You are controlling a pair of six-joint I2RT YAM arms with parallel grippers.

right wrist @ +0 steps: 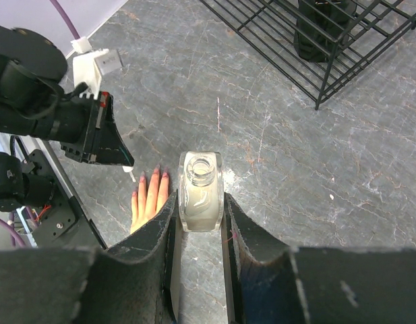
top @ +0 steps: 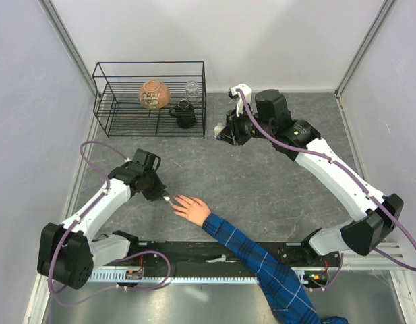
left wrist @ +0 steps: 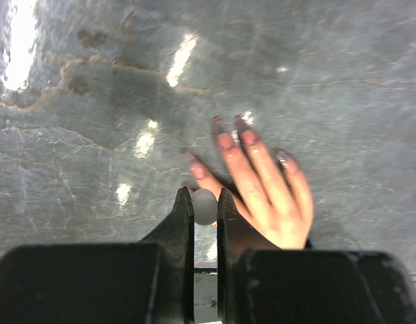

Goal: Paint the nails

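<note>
A bare hand (top: 192, 208) with a blue plaid sleeve (top: 261, 263) lies flat on the table, fingers pointing to the left arm. In the left wrist view its nails (left wrist: 243, 126) look pinkish and glossy. My left gripper (top: 164, 196) is shut on the white brush cap (left wrist: 205, 208), held just above the fingers (left wrist: 261, 175) on the little-finger side. My right gripper (top: 224, 133) is shut on a small clear open bottle (right wrist: 199, 177) and holds it above the table at the back centre. The right wrist view also shows the hand (right wrist: 148, 199) and the brush tip (right wrist: 129, 173).
A black wire rack (top: 150, 128) stands at the back left with a brown round pot (top: 154, 94), a glass jar (top: 192, 88) and a black cup (top: 185, 113). White walls enclose the marble table (top: 261, 182). A black rail (top: 194, 253) runs along the near edge.
</note>
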